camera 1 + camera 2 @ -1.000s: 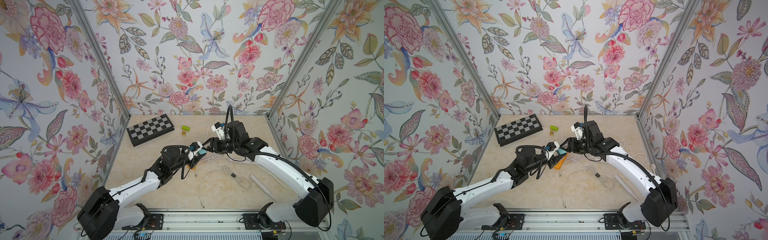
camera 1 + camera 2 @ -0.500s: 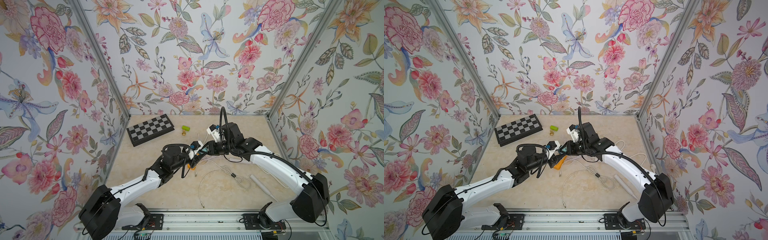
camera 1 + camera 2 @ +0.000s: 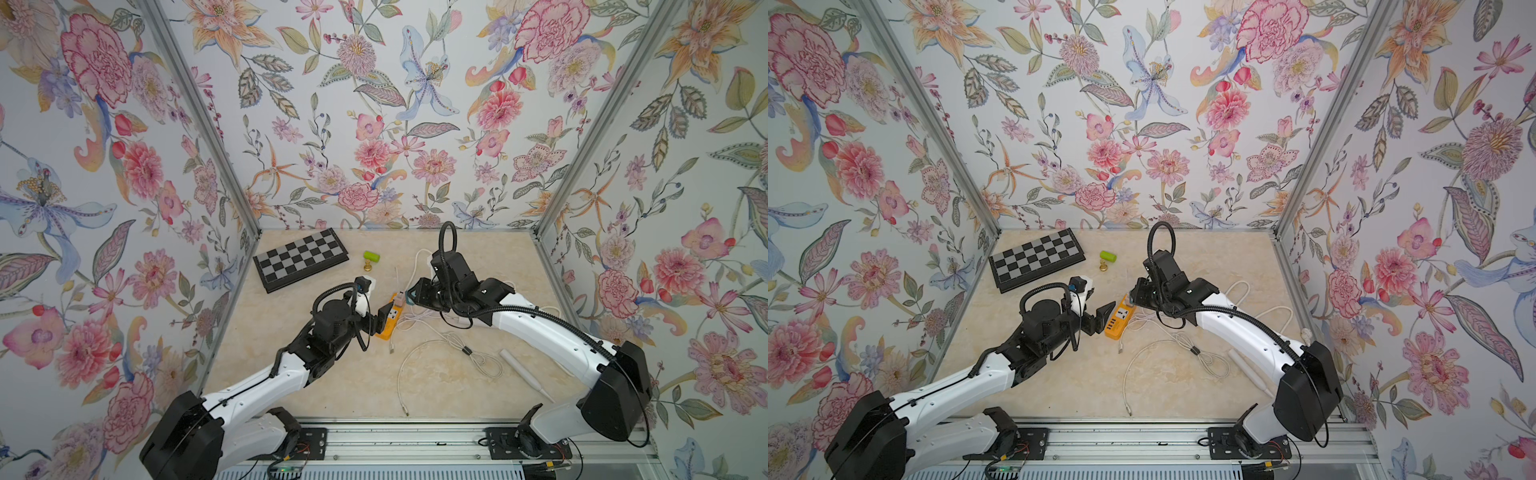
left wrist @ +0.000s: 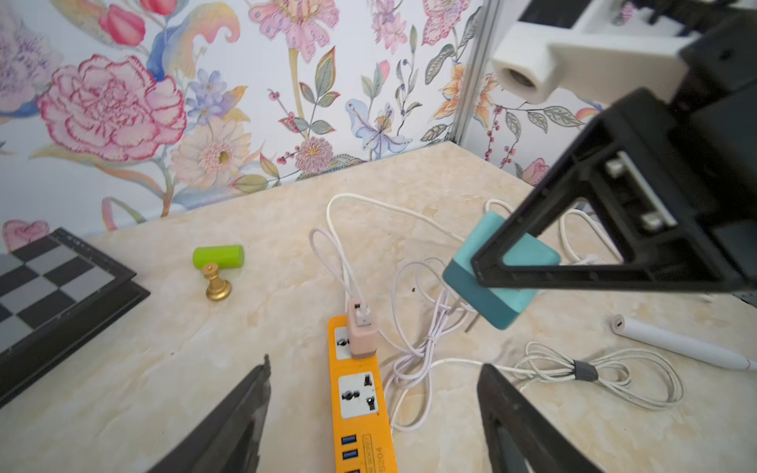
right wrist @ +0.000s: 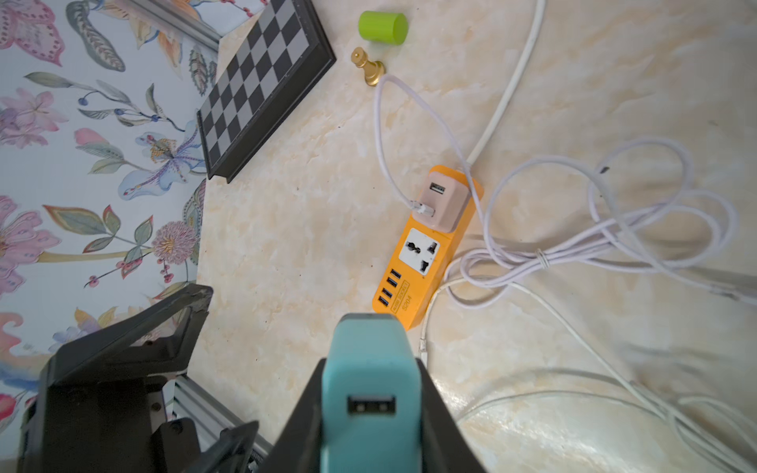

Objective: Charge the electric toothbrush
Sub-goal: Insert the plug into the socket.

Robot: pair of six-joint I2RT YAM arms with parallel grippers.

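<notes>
A white electric toothbrush (image 3: 525, 374) (image 3: 1250, 372) (image 4: 680, 342) lies flat at the right of the table, away from both arms. An orange power strip (image 3: 388, 318) (image 5: 426, 254) lies in the middle with a pink adapter (image 4: 360, 331) (image 5: 444, 202) plugged into its far socket. My right gripper (image 5: 370, 360) (image 3: 411, 293) is shut on a teal USB adapter (image 5: 370, 389) (image 4: 491, 303), held well above the table. My left gripper (image 4: 375, 368) (image 3: 1102, 316) is open, its fingers spread in the air, holding nothing.
A coiled white cable (image 3: 469, 351) (image 4: 585, 368) lies between strip and toothbrush, its free plug (image 3: 405, 411) near the front edge. Lilac cable loops (image 5: 614, 229) trail from the pink adapter. A chessboard (image 3: 301, 259), green cylinder (image 3: 372, 257) and gold pawn (image 3: 368, 267) sit at the back left.
My right gripper closed on the teal adapter, where the two grippers met. The left jaws have since spread open and now stand apart from it, well above the table.
</notes>
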